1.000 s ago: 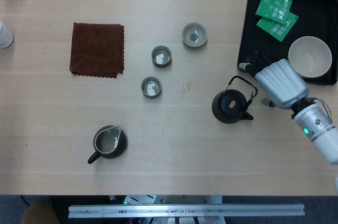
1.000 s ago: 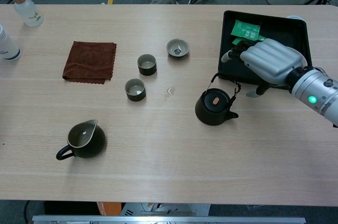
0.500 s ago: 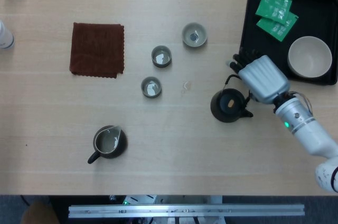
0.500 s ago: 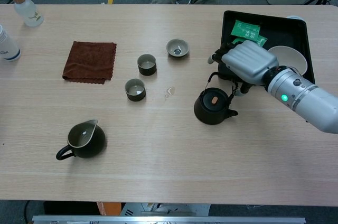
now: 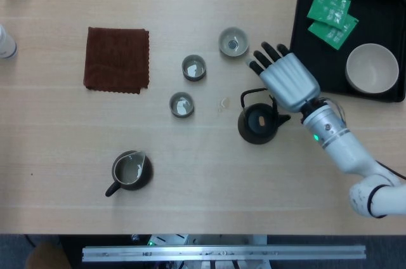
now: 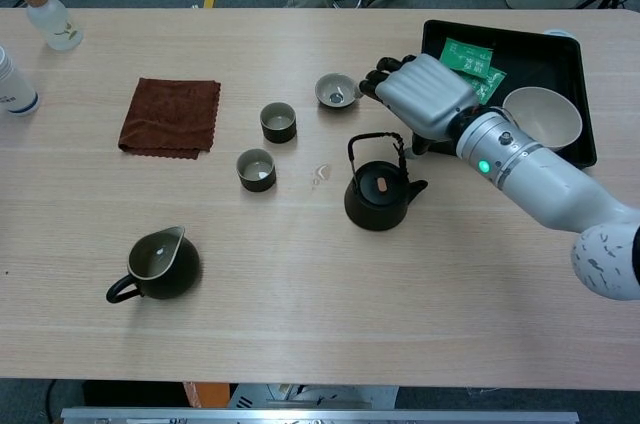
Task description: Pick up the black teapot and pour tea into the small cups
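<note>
Black teapot [image 5: 257, 123]: stood on the wooden table [image 5: 190, 180], nearer the small cups than half a second earlier, having slid leftward from its spot beside the black tray [image 5: 298, 34].
Change: the right hand [image 5: 284, 78] had swept in from the tray side and come over the pot's wire handle [image 6: 372, 140]; the pot moved with it.
What it meant: judged from the shift, the hand was nudging or dragging the pot and had not lifted it, so the pick-up looked unfinished and no pouring had begun.
Right hand pose: palm down, back of the hand to the cameras, fingers [image 5: 266, 53] extended and slightly fanned toward the far cup [image 5: 233, 42]; the underside was hidden, so whether anything hooked the handle could not be told.
Right arm: reached in from the lower right, forearm [image 6: 540, 179] angled across the table edge of the tray.
Left hand: absent from both views.
Cups: the far cup, middle cup [image 5: 193, 67] and near cup [image 5: 181, 104] sat in a loose row left of the pot, apart from it.
Also on the table: a dark pitcher [image 5: 130, 170] toward the front, a brown cloth [image 5: 117, 59] to the left.
</note>
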Tool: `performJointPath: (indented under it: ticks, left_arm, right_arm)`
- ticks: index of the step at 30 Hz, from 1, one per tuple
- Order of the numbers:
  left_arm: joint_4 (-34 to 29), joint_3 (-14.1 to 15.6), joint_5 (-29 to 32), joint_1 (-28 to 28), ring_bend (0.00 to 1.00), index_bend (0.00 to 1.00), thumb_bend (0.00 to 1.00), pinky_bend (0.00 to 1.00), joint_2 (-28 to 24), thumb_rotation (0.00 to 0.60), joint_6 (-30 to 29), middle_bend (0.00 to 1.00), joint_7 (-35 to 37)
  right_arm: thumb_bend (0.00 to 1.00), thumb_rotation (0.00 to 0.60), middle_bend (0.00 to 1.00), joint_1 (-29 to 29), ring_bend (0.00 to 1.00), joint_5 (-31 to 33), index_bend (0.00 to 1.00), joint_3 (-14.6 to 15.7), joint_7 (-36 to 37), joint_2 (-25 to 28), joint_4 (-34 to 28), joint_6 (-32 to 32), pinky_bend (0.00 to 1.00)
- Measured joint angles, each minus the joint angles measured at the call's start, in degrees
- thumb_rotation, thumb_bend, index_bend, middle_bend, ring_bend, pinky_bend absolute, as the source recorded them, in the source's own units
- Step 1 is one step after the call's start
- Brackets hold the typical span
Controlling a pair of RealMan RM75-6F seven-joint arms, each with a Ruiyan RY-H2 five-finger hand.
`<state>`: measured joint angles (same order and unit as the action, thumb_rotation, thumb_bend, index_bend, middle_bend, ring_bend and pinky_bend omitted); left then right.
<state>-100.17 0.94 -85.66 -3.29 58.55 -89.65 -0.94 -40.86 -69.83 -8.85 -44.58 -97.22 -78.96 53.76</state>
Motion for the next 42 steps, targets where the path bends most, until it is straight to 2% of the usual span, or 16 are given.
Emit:
performJointPath:
  ticks: [5, 9, 13, 18, 21, 26, 28, 42]
  left_arm:
    - [0.30, 0.06, 0.12, -0.43, 0.11, 0.16, 0.30, 0.13, -0.23, 0.600, -0.36, 0.12, 0.56]
    - [0.41, 0.09, 0.05, -0.40, 0.11, 0.16, 0.30, 0.13, -0.20, 0.600, -0.16, 0.12, 0.55]
    - [0.24, 0.02, -0.39, -0.22, 0.11, 0.16, 0.30, 0.13, -0.14, 0.600, -0.13, 0.12, 0.39]
    - [0.08, -0.07, -0.32, -0.21, 0.11, 0.16, 0.30, 0.13, -0.20, 0.600, -0.12, 0.12, 0.28]
    - [0.07, 0.03, -0.13, -0.27, 0.11, 0.16, 0.30, 0.13, -0.20, 0.600, 0.09, 0.12, 0.05]
    - [0.10, 0.02, -0.02, -0.31, 0.11, 0.16, 0.30, 0.13, -0.19, 0.599, 0.19, 0.12, -0.06]
    - [0.06, 0.02, -0.05, -0.27, 0.11, 0.16, 0.30, 0.13, -0.22, 0.600, 0.26, 0.12, -0.13]
    - [0.24, 0.16, -0.27, -0.23, 0.11, 0.16, 0.30, 0.13, -0.14, 0.600, 0.59, 0.12, -0.33]
  right_arm:
    - [0.00, 0.600, 0.22, -0.91, 0.13, 2.14, 0.21, -0.18, -0.13, 1.23, -1.82, -1.97, 0.26]
    - [0.00, 0.600, 0.22, -1.14, 0.13, 5.04, 0.21, -0.40, 1.32, 4.61, -6.59, -4.03, 0.26]
    - [0.00, 0.600, 0.22, -1.45, 0.13, 7.90, 0.21, -1.24, 6.52, 8.31, -11.77, -6.74, 0.26]
    - [0.00, 0.600, 0.25, -2.19, 0.13, 8.67, 0.21, -2.05, 12.22, 11.30, -15.11, -8.74, 0.23]
    - [0.00, 0.593, 0.29, -2.90, 0.14, 8.72, 0.21, -1.99, 14.60, 10.89, -15.11, -9.62, 0.21]
    - [0.00, 0.496, 0.34, -4.55, 0.20, 9.52, 0.21, -1.40, 16.82, 8.35, -13.92, -10.58, 0.18]
    - [0.00, 0.484, 0.35, -5.33, 0.21, 9.86, 0.21, -1.21, 16.87, 7.43, -13.52, -10.51, 0.18]
    - [0.00, 0.484, 0.36, -6.86, 0.21, 13.19, 0.21, 1.63, 15.05, 7.18, -13.26, -7.80, 0.18]
